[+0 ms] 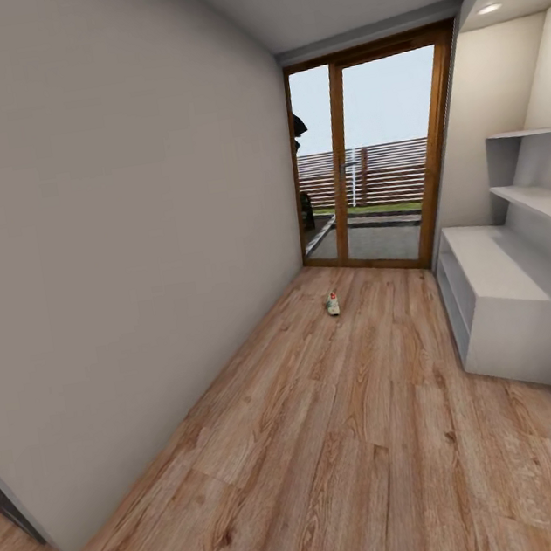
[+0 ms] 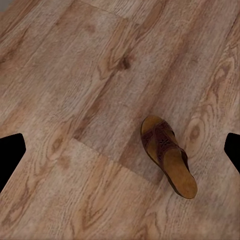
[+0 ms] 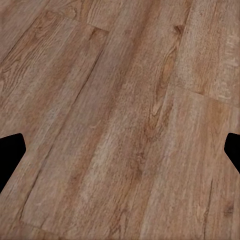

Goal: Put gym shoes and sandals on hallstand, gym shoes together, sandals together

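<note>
Looks like the entry corridor of a home. It's narrow, with light wood-plank flooring (image 1: 353,440), a plain grey wall (image 1: 121,245) down one side, and a wood-framed glass door (image 1: 372,155) at the far end opening onto a patio, some grass and a slatted fence. There's a low white shoe rack (image 1: 509,302) with wall shelves (image 1: 547,200) above it, plus a sneaker (image 1: 332,304) and a brown sandal (image 2: 167,155) lying on the floor. Pretty lived-in hallway vibe.
</note>
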### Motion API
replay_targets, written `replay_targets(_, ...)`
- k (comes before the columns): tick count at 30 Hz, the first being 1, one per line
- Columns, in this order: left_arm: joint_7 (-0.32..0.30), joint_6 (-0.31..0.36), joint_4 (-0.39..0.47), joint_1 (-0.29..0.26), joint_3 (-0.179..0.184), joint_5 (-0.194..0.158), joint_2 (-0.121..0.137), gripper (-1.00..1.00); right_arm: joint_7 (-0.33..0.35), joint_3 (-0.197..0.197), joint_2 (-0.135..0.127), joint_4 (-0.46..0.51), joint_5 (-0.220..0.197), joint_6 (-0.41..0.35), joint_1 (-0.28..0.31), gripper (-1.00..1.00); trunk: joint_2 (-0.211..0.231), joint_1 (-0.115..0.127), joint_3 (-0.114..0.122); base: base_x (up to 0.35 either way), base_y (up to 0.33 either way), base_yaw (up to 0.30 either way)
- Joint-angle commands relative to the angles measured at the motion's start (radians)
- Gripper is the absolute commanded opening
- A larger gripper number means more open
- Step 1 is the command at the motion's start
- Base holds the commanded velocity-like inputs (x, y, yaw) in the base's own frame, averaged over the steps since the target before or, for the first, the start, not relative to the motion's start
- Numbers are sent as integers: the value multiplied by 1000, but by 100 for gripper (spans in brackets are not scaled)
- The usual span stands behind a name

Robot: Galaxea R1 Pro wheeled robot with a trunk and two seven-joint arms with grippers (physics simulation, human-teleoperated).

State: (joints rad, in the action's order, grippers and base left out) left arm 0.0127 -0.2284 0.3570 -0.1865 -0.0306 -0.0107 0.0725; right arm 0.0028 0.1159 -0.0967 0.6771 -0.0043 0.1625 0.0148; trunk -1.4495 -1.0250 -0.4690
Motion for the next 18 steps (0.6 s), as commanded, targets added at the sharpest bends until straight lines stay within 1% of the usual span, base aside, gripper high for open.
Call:
replay_targets(1, 1, -3, -1, -1, -1, -1, 0, 100, 0, 1, 0, -1, 0, 3, 1, 100, -1, 0, -1, 0, 0, 0)
replay_targets(14, 1, -1, -2, -6, -1, -1, 1, 100, 1, -5, 0, 15, 5, 2, 1, 100, -1, 0, -1, 0, 0, 0)
replay_targets(18, 2, 2, 2, -17, 0, -1, 1, 100, 0, -7, -2, 72, 6, 0, 13, 100, -1, 0, -1, 0, 0, 0)
